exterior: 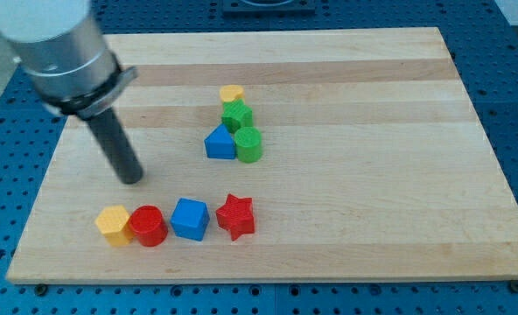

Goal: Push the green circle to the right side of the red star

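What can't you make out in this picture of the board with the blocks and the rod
- Upper arm: cut off by the camera view's top-left edge above the grey collar.
- Green block between the yellow block and the green circle: small, but its shape can be told, a star.
- Blue triangle: whether it touches the green circle is unclear.
- My tip shows, up and left of the red star.

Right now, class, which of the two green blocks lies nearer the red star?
The green circle, touching the blue triangle's right side. The other green block sits farther up, under the yellow one, farther from the red star.
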You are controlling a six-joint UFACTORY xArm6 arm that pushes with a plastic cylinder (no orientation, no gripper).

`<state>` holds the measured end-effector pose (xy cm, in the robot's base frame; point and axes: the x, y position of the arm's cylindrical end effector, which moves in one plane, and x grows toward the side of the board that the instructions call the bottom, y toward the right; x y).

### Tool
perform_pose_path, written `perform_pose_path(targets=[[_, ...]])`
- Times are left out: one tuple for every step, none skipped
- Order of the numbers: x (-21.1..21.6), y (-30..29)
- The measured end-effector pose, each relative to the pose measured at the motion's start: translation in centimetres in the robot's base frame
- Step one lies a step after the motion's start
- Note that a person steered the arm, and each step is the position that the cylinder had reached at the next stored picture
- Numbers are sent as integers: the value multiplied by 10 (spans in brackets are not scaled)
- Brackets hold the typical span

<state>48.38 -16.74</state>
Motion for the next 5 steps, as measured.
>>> perform_pose_path(targets=[[-20,27],[-31,71],[-32,126],[-38,158],[-66,149]])
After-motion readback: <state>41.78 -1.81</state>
